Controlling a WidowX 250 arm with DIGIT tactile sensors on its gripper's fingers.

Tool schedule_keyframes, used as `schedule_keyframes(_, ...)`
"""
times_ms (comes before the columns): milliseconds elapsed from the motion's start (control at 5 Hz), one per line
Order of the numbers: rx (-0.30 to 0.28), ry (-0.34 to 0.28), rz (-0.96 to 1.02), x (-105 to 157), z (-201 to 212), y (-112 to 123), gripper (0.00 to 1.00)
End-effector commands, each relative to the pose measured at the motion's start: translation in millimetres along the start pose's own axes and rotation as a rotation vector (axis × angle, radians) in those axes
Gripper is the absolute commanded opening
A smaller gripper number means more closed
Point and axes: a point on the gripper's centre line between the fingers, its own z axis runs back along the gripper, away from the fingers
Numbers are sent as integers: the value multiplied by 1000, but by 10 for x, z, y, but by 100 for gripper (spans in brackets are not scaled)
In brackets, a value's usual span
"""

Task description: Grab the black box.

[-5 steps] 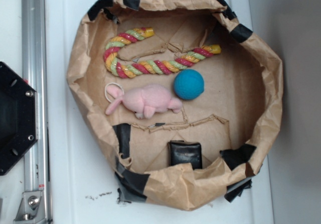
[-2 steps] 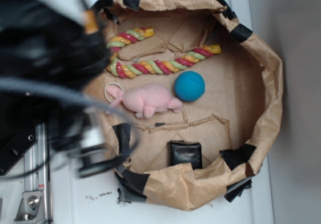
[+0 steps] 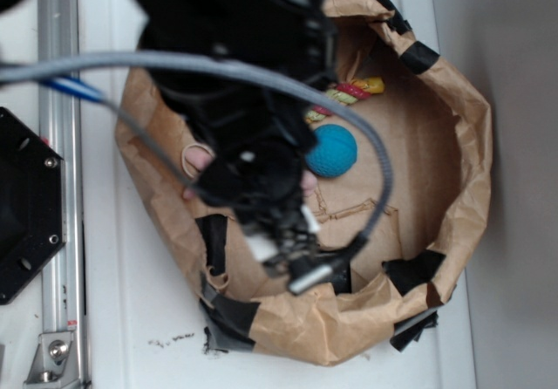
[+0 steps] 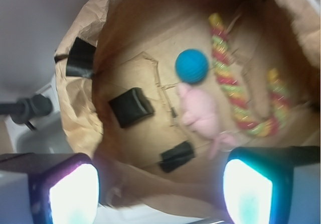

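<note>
Pincer (image 4: pixel 160 191) agape, high above black box (image 4: pixel 131 107).

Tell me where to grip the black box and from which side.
Come straight down from above and pinch the black box across its narrower width. It lies flat on the paper floor, apart from the pink toy and the ball, so both long sides look free. The hand is open, already over it.

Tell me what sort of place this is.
Likely a robot test bench: a white table with a metal rail, a taped paper bin holding toys and a black box, the arm above.
</note>
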Motion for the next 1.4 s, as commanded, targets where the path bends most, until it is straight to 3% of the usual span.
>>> schedule_keyframes(0,-139,74,402,221,-291,87,100)
schedule_keyframes(600,-139,74,402,221,-291,87,100)
schedule_keyframes(800,-184,159,525,249,-679,-69,100)
schedule_keyframes(1000,-75,149,621,326,-876,-253,100)
schedule_keyframes(1200,-49,133,630,360,-913,-337,100)
